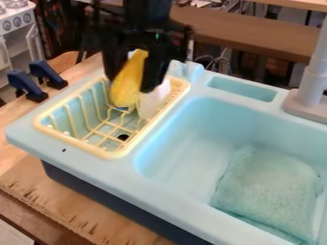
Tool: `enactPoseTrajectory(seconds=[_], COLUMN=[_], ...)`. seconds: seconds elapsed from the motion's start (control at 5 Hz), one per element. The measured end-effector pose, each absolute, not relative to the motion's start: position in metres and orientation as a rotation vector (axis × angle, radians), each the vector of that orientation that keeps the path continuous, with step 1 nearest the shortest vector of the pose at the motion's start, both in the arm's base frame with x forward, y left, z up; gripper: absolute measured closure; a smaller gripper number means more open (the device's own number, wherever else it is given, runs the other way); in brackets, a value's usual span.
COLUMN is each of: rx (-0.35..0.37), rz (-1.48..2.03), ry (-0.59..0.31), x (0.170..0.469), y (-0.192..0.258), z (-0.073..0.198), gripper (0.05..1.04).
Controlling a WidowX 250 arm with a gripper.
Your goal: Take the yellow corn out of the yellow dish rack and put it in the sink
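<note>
- The black tool (132, 82) hangs over the back part of the drying rack, its two fingers apart by the breadth of the yellow toy (127, 86) and clamped on it.
- The yellow toy is held at a tilt, narrow end up between the fingers and rounded end down within the cream drying rack (114, 155); whether it touches the wires cannot be told.
- A whitish item (154, 101) stands in the rack just beside the yellow toy, on the side toward the basin; its exact kind is unclear.
- A bit of blue shows just under the yellow toy, too small to name.
- The rack sits in the left part of the light blue toy sink (95, 167), above a dark round hole (123, 137).
- To the right is the basin (182, 158), with a teal, rough-textured cloth-like piece (268, 184) lying in it.
- Behind the basin are a shallow recess (243, 89) and a grey faucet (311, 88).
- The sink is on a wooden worktop (60, 206); two dark blue clamps (27, 86) are at its far left edge.
</note>
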State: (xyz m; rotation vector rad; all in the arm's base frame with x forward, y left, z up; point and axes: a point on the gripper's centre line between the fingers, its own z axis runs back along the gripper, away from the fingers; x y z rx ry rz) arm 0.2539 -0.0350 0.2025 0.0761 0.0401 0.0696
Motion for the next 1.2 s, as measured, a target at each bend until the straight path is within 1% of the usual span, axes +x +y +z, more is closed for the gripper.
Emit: enactPoseTrajectory(seconds=[0.2,0.4,0.6,0.8,1.0,1.2], rx=[-0.009,-0.031,-0.014,0.02,0.045,0.075], rz=[0.024,0.004,0.017,-0.007,0.016,-0.014], ry=[0.094,0.136,0.163,0.168,0.153,0.185], x=[0.257,0.264,0.272,0.279,0.283,0.282], y=[-0.069,-0.083,-0.082,-0.086,-0.087,-0.098], z=[0.187,0.168,0.154,0.148,0.143,0.131], gripper=[0.414,0.414,0.414,0.414,0.415,0.414])
